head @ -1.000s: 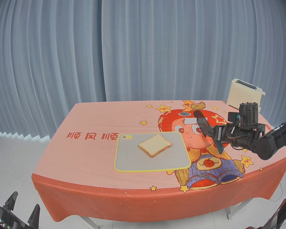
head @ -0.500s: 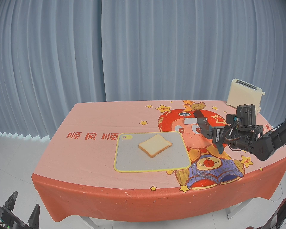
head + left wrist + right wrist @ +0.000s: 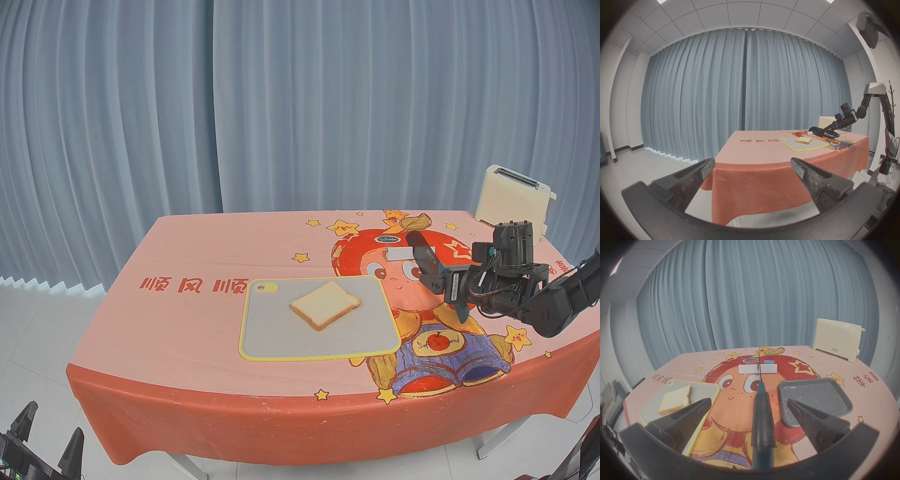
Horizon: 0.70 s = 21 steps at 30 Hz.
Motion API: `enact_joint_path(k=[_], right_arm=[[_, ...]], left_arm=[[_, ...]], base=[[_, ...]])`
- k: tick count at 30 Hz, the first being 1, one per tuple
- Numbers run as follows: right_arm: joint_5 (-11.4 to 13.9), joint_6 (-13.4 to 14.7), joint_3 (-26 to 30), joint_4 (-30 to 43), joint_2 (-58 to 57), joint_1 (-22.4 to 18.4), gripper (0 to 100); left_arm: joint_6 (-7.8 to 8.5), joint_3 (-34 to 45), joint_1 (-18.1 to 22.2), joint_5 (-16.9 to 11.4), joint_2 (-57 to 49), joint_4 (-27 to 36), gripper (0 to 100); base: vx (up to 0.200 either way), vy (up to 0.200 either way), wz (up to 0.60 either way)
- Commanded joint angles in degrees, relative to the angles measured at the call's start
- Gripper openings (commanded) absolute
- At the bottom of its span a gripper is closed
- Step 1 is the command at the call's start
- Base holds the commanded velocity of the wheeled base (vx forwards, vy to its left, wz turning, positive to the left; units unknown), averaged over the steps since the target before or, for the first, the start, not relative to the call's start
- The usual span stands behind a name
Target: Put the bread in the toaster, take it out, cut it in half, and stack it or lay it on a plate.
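A slice of bread (image 3: 325, 304) (image 3: 675, 400) lies flat on a grey cutting board with a yellow rim (image 3: 281, 331). The cream toaster (image 3: 512, 200) (image 3: 836, 338) stands at the table's far right corner. A knife with a dark handle (image 3: 762, 415) points away from my right wrist, its blade resting in a white holder (image 3: 747, 369) (image 3: 400, 253). My right gripper (image 3: 440, 278) (image 3: 748, 402) is open, one finger on each side of the handle, not touching it. A dark grey tray (image 3: 815, 397) lies beside the knife. My left gripper (image 3: 55, 419) (image 3: 752, 161) hangs open and empty, low in front of the table.
An orange cloth with a cartoon print covers the table (image 3: 206, 250). Its far left end is bare. Blue curtains hang close behind the table. The tray lies between the knife and the toaster.
My right arm has sunk a little and its wrist has shifted slightly left over the knife. The fingers stay open. Bread and board have not moved.
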Motion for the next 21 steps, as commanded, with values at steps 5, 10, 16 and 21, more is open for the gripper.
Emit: enact_joint_path(k=[5,10,16,21], right_arm=[[-0.01,-0.51,-0.22,-0.08,2.0,-0.23,100],[-0.01,-1.04,-0.39,-0.69,2.35,-0.58,100],[0.08,-1.65,-0.31,-5.7,4.73,-1.98,100],[0.08,-2.44,-0.39,-7.55,6.13,-2.16,100]], left_arm=[[-0.02,1.01,0.0,0.04,-0.02,-0.01,100],[-0.02,1.01,0.0,0.04,-0.02,-0.01,100],[-0.02,1.01,0.0,0.04,-0.02,-0.01,100],[0.07,1.01,0.0,-0.05,-0.02,-0.01,100]], base=[[0.0,0.0,0.0],[0.0,0.0,0.0],[0.0,0.0,0.0],[0.0,0.0,0.0]])
